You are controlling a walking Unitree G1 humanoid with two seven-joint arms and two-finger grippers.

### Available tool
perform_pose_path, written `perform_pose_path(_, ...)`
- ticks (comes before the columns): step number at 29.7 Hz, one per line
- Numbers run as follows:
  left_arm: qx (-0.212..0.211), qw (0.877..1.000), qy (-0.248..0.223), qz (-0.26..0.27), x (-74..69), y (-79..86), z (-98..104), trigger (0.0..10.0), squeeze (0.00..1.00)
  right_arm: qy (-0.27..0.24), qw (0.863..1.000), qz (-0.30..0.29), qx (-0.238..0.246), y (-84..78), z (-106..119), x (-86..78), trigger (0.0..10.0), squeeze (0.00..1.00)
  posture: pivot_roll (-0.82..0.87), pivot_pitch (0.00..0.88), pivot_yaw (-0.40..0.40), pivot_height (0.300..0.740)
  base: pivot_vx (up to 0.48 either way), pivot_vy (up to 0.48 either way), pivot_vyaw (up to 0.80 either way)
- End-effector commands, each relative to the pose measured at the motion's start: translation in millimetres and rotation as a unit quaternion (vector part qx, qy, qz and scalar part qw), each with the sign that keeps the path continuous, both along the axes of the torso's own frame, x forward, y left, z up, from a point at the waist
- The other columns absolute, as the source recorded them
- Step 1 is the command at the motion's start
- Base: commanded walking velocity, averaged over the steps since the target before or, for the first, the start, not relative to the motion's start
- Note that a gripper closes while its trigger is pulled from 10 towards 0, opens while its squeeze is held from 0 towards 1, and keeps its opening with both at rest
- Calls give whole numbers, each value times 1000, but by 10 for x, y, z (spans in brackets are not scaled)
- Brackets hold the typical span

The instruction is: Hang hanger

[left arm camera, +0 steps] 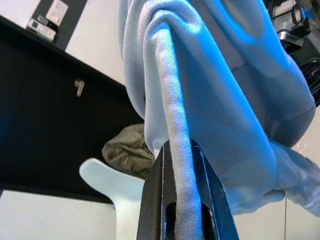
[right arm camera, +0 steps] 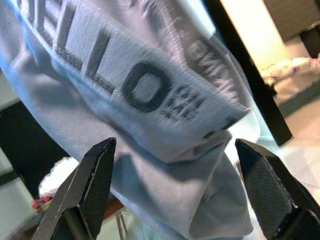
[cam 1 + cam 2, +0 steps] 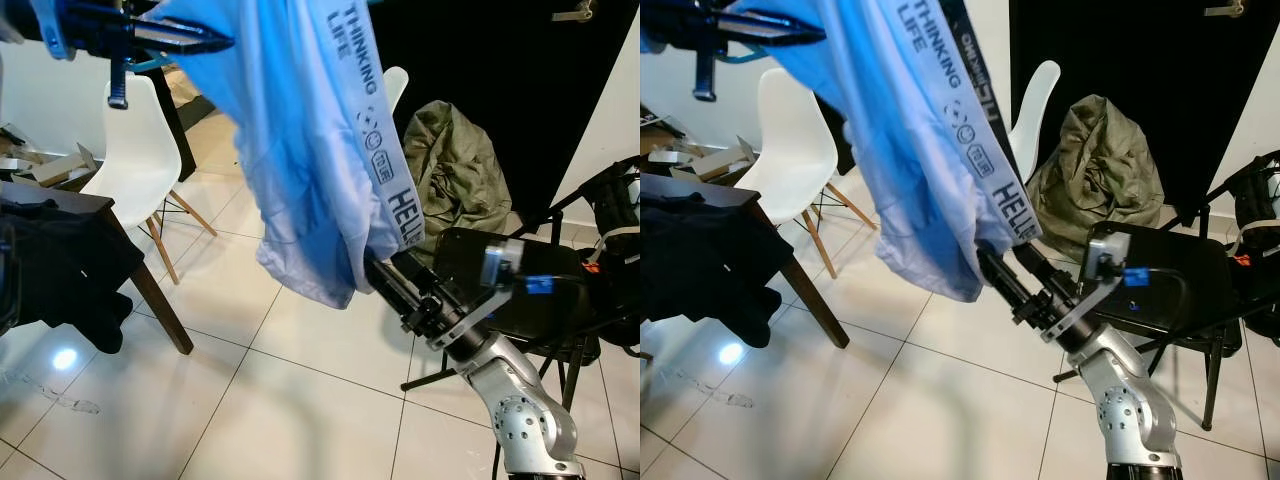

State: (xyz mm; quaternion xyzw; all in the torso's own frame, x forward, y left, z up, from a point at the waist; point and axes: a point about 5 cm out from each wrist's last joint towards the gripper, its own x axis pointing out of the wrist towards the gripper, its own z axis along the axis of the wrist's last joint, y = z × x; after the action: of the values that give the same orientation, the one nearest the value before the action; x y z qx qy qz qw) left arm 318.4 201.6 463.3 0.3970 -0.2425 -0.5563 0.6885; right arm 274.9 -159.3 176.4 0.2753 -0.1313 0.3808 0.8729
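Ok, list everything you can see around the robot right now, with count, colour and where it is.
Garment: one, light blue with a printed strip, hanging from upper left down to centre.
Chairs: two, white; one left by the table, one behind the garment.
Table: one, dark wood, left, black clothing draped over it.
Bag: one, olive, on the floor by the black wall.
Black chair: one, right.
Left gripper: shut on a garment fold.
Right gripper: open at the garment's lower edge.
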Motion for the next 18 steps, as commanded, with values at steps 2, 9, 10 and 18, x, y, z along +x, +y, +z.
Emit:
perform_pose_path(2, -6, 1000, -3, -14, -43, 7, 84, 0, 0, -23, 999, 2, 48, -23, 81, -41, 10000, 0, 6, 37, 122, 740, 0, 0, 0)
perform_pose_path(9, -8, 1000, 1, -12, -35, 14, 79, 0, 0, -61, 991, 23, 121, -76, 214, -102, 10000, 0, 6, 37, 126, 740, 0, 0, 0)
perform_pose_path(10, -8, 1000, 3, -12, -33, 16, 72, 0, 0, -66, 989, 24, 130, -89, 234, -109, 10000, 0, 6, 37, 126, 740, 0, 0, 0)
perform_pose_path(18, -12, 1000, 11, -8, -13, 55, 28, 0, 0, -81, 985, 13, 152, -156, 306, -98, 0, 0, 1, 34, 125, 740, 0, 0, 0)
